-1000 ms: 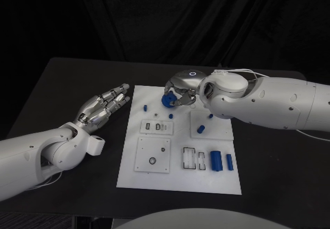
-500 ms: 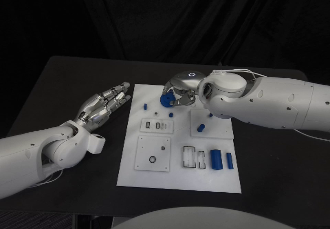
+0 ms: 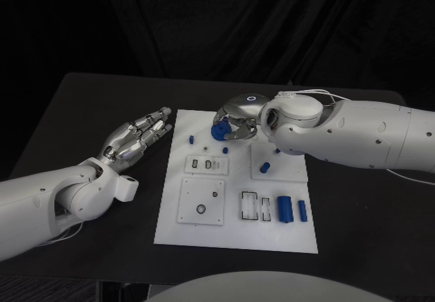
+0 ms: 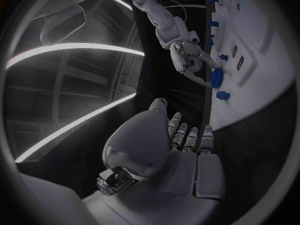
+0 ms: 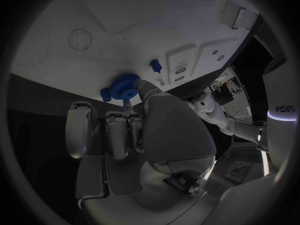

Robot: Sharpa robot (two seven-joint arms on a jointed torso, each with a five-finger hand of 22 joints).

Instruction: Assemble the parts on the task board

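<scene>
Gear (image 3: 219, 130), blue and toothed, sits pinched in the fingers of the right hand (image 3: 237, 123) above the far edge of the board (image 3: 236, 233); the right wrist view shows the thumb and a fingertip closed on it over the white plate. The left hand (image 3: 136, 139) hovers over the black table (image 3: 82, 113) just left of the board, palm angled down, fingers spread and straight, grasping nothing. On the board, a small blue peg (image 3: 191, 139) stands near the far left corner, and another blue peg (image 3: 225, 151) stands just right of it. A short blue cylinder (image 3: 264, 168) lies on the raised square to the right of the middle. Two longer blue bars (image 3: 285, 210) lie side by side near the right near corner, next to a pair of rectangular slots (image 3: 248, 207). A square plate with a round hole (image 3: 202, 211) lies on the near left part of the board
</scene>
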